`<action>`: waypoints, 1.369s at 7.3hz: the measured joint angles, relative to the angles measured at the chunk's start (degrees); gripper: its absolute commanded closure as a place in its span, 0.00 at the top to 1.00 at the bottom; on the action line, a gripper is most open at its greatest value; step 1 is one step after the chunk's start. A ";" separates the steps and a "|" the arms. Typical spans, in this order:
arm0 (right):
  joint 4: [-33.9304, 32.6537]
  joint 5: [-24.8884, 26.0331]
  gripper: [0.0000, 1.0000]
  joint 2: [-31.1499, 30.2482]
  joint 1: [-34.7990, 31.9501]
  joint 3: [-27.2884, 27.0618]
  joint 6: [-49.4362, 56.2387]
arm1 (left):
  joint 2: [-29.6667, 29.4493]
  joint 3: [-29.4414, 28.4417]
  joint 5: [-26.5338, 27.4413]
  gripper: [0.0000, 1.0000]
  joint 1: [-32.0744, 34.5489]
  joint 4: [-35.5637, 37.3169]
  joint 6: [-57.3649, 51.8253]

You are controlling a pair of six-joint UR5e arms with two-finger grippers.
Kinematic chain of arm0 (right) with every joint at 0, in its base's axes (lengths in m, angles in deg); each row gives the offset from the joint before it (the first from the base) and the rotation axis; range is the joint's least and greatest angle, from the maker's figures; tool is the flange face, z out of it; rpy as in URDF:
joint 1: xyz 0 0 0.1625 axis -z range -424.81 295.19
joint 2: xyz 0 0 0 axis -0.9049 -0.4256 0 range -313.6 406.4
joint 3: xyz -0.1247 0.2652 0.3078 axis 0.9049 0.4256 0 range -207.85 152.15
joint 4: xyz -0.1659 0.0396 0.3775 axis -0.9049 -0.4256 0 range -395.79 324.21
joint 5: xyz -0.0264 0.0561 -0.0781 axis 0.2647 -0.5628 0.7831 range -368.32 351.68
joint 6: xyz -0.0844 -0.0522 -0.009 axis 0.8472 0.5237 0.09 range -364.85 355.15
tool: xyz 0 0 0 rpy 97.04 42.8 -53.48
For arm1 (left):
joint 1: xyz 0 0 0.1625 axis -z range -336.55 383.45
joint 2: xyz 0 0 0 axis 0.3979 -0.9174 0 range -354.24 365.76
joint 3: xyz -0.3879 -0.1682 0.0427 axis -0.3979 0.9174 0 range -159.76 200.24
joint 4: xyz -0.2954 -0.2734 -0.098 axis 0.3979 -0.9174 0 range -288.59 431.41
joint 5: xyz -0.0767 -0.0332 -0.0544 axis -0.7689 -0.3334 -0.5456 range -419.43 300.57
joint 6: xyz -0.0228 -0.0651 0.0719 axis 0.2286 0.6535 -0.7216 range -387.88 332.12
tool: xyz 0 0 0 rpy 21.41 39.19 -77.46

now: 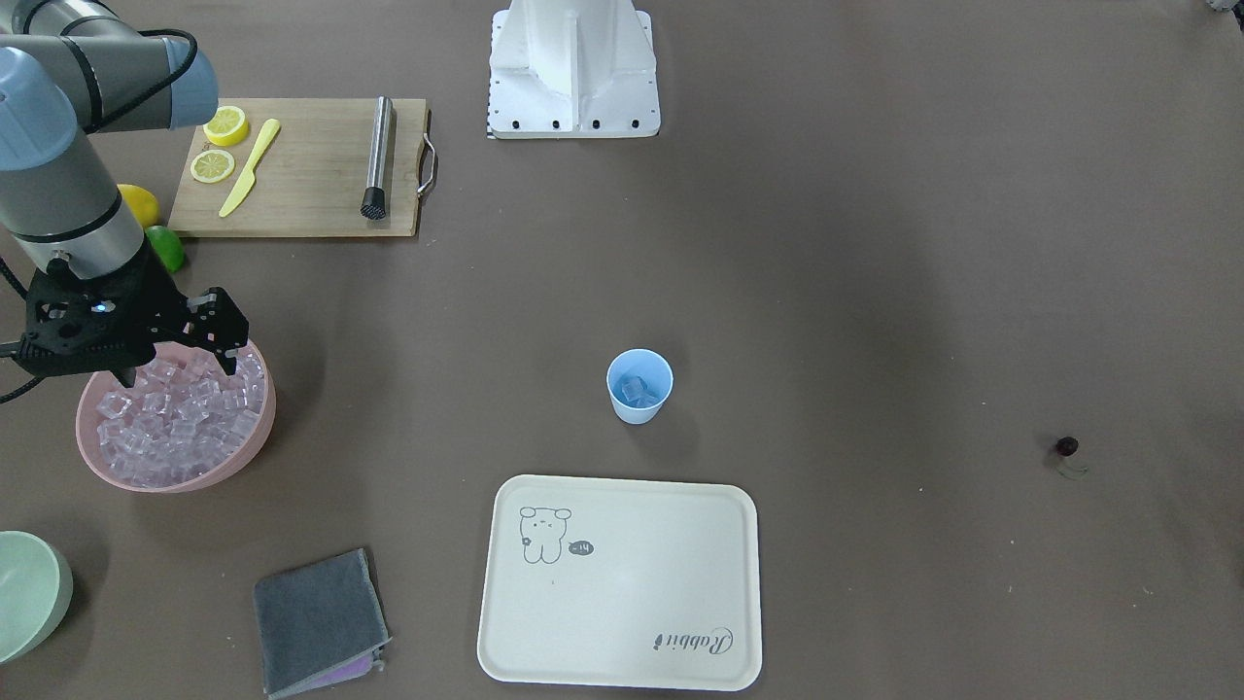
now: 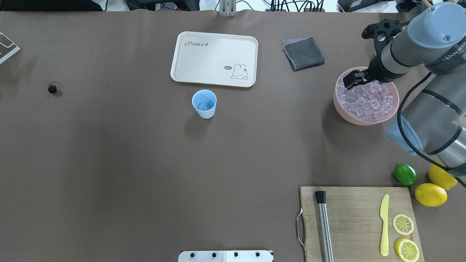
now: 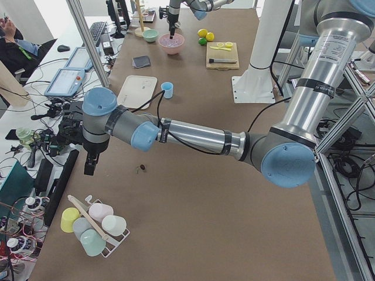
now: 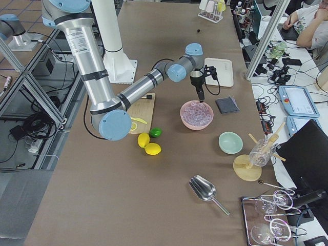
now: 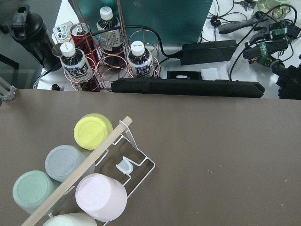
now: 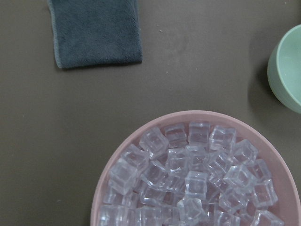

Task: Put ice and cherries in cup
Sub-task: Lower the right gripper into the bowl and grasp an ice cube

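**Step in hand (judged):** a further cube is to be taken from the pink bowl.
- Right gripper (image 1: 178, 371): held just above the heap, jaws spread wide, nothing gripped.
- One cube on top of the heap is best singled out and straddled, with the jaws closed on two flat opposite faces.
- The glossy cubes are judged slippery, so a straight lift is advised before the carry to the cup.
- Left gripper (image 3: 89, 167): hung over the table's far left end near the cherry. Whether it is spread or closed cannot be told.

**Containers**
- Pink bowl (image 1: 260, 420): heaped nearly to the rim with ice (image 1: 185, 418).
- Cup (image 1: 639, 387): upright at mid-table, just beside the tray and well apart from the bowl. A few cubes are seen at its bottom, and no cherry.
- Tray (image 1: 622, 486): nothing is borne on it.
- Pale green bowl (image 1: 29, 593): near the pink bowl; nothing is seen in it.

**Loose item**
- Cherry (image 1: 1067, 447): laid on the bare table, well apart from the cup, on the robot's left side.
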 measured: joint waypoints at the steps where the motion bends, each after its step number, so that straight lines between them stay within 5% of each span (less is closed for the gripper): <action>1: 0.07 -0.07 1.00 -0.49 0.25 1.09 -0.26 | -0.01 0.06 0.04 0.98 -0.01 -0.01 -0.05; 2: 0.12 -0.08 0.96 -0.70 0.58 2.16 -0.32 | 0.00 0.14 0.06 0.98 -0.02 -0.01 -0.08; 3: 0.19 -0.03 0.71 -0.72 1.07 3.11 -0.33 | -0.01 0.20 0.09 0.98 -0.02 -0.01 -0.11; 9: 1.01 0.08 0.76 -0.77 2.40 7.38 -0.36 | 0.05 0.55 0.16 0.98 -0.02 -1.05 -0.16; 10: 2.89 0.11 0.63 -0.76 2.67 8.85 -0.38 | 0.05 0.58 0.15 0.98 -0.02 -1.06 -0.17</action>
